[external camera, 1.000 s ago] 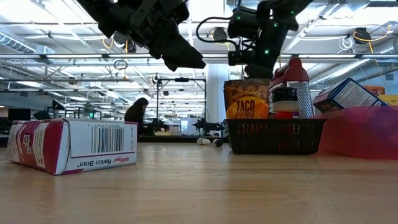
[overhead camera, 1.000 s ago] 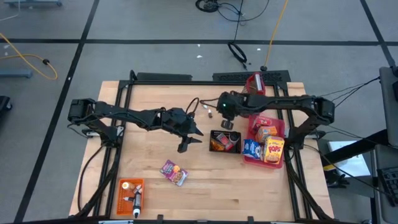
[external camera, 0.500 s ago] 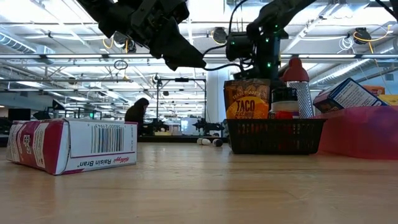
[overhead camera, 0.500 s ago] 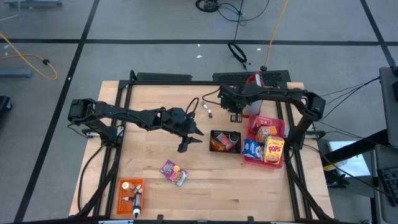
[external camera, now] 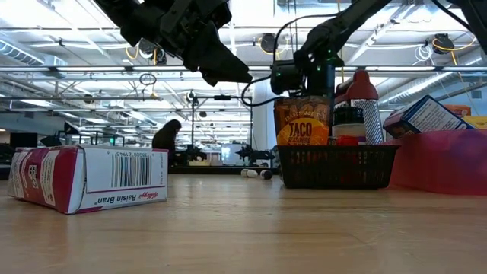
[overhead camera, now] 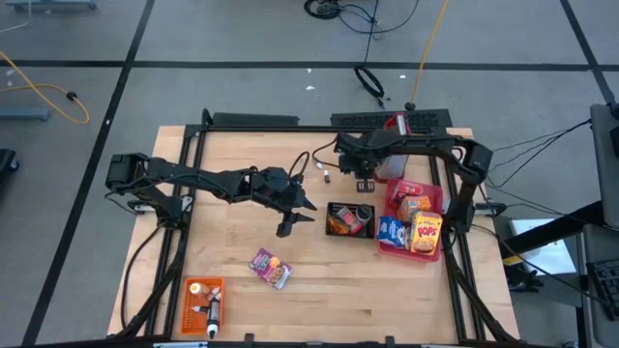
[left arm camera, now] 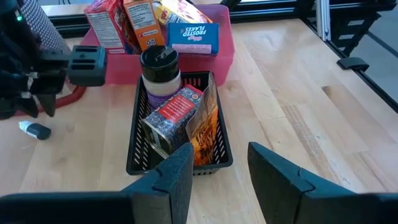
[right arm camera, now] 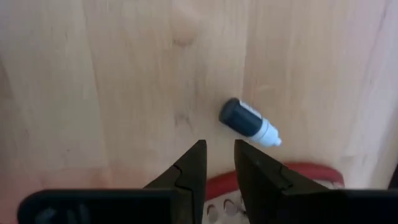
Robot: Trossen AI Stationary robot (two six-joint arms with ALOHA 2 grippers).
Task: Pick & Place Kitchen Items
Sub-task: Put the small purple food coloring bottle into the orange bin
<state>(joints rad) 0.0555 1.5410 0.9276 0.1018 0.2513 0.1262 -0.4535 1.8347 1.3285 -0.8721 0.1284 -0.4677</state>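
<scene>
My left gripper (overhead camera: 293, 220) hangs open above the table, just left of the black mesh basket (overhead camera: 348, 220); in its wrist view the fingers (left arm camera: 217, 155) frame that basket, which holds a taco packet (left arm camera: 202, 134), a dark box and a black-lidded jar (left arm camera: 160, 68). My right gripper (overhead camera: 365, 182) hovers over the far middle of the table, open by a narrow gap (right arm camera: 219, 152). A tiny dark-capped bottle (right arm camera: 249, 122) lies on its side on the wood just beyond the fingers. A purple Raisin Bran box (overhead camera: 271, 268) lies flat toward the near edge.
A red tray (overhead camera: 437, 198) right of the basket holds several small boxes, among them a yellow one (overhead camera: 426, 234) and a blue one (overhead camera: 391, 230). An orange crate (overhead camera: 203, 300) with small items sits at the near left corner. Bare wood lies between the box and the basket.
My right arm is still just beyond the basket, and in the low view its gripper has come down and moved left. The left arm and all the items have kept still.
</scene>
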